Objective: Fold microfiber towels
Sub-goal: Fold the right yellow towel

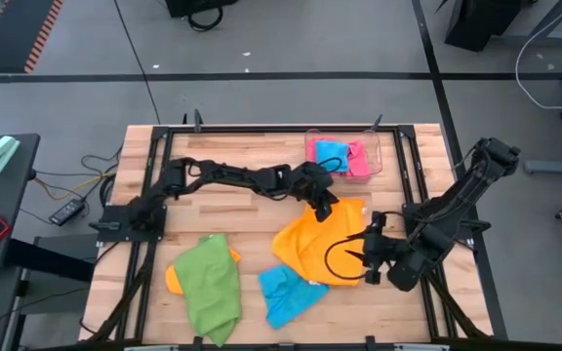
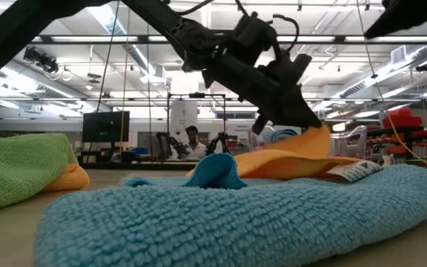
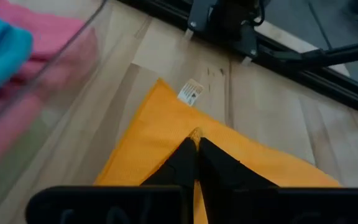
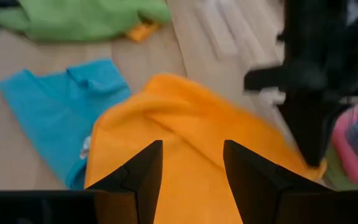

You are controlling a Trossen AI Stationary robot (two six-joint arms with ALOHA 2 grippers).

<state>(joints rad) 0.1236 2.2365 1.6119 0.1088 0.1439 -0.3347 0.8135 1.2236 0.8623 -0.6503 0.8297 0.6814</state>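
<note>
High view puts the bright orange square microfiber towel (image 1: 322,251) just right of the middle of the wooden slatted bench (image 1: 222,210), with the left end effector (image 1: 322,207) pinched tight on the cloth's corner at about twelve o'clock. From that pinch the rest of the towel spreads toward six o'clock, its long axis running roughly from one o'clock down to seven. The left wrist view confirms the grip: the two dark fingers (image 3: 182,163) are pressed together on a peak of orange fabric, and the low view shows that corner lifted off the bench.

The right end effector (image 1: 372,255) sits at the towel's three o'clock edge, its fingers spread apart over the cloth and holding nothing; in its wrist view the orange towel (image 4: 185,143) fills the space beyond the open tips. So each arm has one side: left owns the far corner, right is nearer the near-right edge. A fold would likely carry the held corner toward six o'clock.

The sky-blue microfiber towel (image 1: 289,292) lies at the orange one's seven o'clock, touching it, and the green microfiber towel (image 1: 210,288) lies farther toward nine.
</note>
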